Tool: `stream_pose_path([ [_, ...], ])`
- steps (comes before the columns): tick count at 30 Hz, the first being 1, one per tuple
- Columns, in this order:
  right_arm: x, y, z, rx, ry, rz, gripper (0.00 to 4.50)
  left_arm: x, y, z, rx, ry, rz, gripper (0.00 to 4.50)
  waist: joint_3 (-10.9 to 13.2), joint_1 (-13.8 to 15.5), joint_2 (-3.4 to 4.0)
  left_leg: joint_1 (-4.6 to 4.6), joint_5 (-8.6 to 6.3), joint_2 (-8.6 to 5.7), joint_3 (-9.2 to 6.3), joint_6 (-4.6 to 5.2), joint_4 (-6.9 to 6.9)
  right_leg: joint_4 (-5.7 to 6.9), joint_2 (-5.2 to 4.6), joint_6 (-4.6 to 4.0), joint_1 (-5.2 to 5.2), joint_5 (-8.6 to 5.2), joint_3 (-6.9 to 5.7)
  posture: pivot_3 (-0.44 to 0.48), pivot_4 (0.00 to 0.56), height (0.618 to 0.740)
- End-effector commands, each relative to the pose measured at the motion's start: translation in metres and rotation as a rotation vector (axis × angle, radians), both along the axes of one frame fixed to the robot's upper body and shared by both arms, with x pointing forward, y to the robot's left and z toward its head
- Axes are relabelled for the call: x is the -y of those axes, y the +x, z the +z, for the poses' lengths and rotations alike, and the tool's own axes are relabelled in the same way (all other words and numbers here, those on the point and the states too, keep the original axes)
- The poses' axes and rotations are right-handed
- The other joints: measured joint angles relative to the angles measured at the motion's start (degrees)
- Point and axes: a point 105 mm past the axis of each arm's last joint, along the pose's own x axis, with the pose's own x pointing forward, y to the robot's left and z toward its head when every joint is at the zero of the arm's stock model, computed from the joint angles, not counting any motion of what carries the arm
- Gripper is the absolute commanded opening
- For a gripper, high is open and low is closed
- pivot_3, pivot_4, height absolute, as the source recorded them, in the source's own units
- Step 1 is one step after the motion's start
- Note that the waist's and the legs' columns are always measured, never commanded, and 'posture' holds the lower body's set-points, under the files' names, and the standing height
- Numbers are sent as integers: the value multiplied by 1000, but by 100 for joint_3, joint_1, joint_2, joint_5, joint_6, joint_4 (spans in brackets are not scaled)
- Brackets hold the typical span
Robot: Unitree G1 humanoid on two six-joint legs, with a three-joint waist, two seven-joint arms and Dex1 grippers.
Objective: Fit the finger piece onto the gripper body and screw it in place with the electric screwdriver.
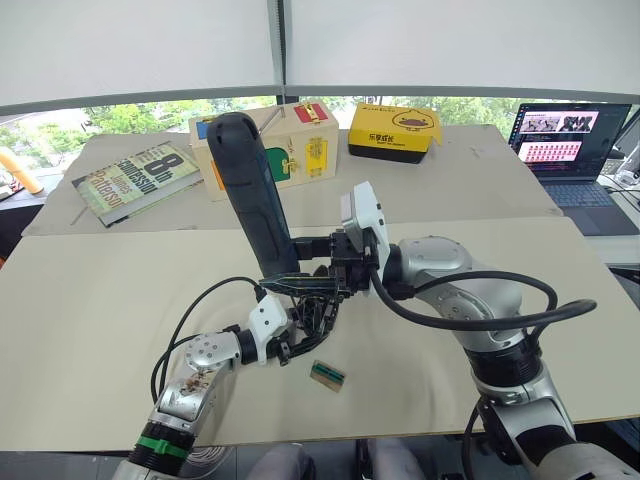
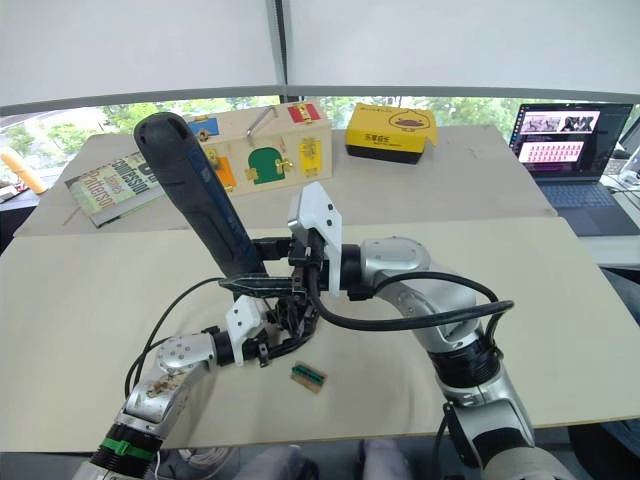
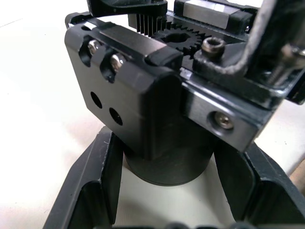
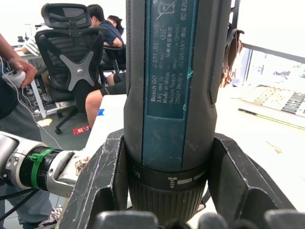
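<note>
The electric screwdriver [image 1: 250,190], a thick dark grey and teal tool, stands nearly upright with its top leaning toward my left. My right gripper [image 1: 295,270] is shut on its lower end, and its fingers [image 4: 102,176] clamp the barrel [image 4: 167,95]. The bit end points down onto the gripper body [image 1: 315,310], a black block with gear teeth and screws. My left gripper [image 1: 300,325] is shut on the body's round base [image 3: 167,164], just above the table. I cannot single out the finger piece; tool and fingers hide that spot.
A small green-brown tray [image 1: 327,375] lies on the table just on the near side of the grippers. At the back are a book [image 1: 135,180], a wooden latch box [image 1: 290,150], a yellow box [image 1: 393,131] and a laptop [image 1: 570,135]. Seated people [image 4: 102,28] are off behind my left arm.
</note>
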Motion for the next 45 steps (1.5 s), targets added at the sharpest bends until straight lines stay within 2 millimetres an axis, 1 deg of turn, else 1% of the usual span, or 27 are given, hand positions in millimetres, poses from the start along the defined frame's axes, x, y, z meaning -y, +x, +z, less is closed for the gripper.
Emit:
stream_pose_path([
  [1, 2, -3, 10, 31, 36, 8, 1902, 2, -10, -24, -105, 26, -10, 2272, 0, -2, 0, 0, 0, 0, 0, 0, 0, 0, 0, 0, 0, 0, 0, 0, 150, 740],
  [14, 11, 5, -1, 50, 75, -43, 1902, 2, -11, -24, -107, 25, -8, 2272, -2, -10, 1, 3, 0, 0, 0, 0, 0, 0, 0, 0, 2, 0, 1, 0, 150, 740],
  [20, 16, 6, -12, 44, 74, -74, 1902, 0, -11, -25, -110, 27, -6, 2272, -6, -28, 3, 10, 0, 0, 1, -1, -1, 0, 1, 0, 8, 0, 1, 0, 150, 740],
  [27, 14, 6, -19, 44, 50, -82, 1902, -1, -12, -25, -109, 32, -6, 2272, -15, -56, 10, 13, 0, 1, 0, -1, -2, 1, 1, 0, 10, 0, 2, 0, 150, 740],
  [33, 10, 5, -24, 8, 29, -71, 1902, -2, -13, -25, -109, 33, -7, 2272, -19, -60, 14, 13, -1, 1, 0, -1, -2, 1, 1, 0, 10, 0, 3, 0, 150, 740],
  [39, 8, 5, -39, -37, -11, -75, 1902, 0, -16, -26, -113, 34, -15, 2272, -34, -71, 22, 16, -1, 1, 0, -1, -7, 0, 1, 0, 11, 0, 3, 0, 150, 740],
  [45, 3, 9, -41, -36, -9, -84, 1902, -2, -15, -25, -113, 38, -13, 2272, -84, -108, 38, 29, -1, 1, 1, -1, -27, -3, 1, 0, 13, -1, 4, 0, 150, 740],
])
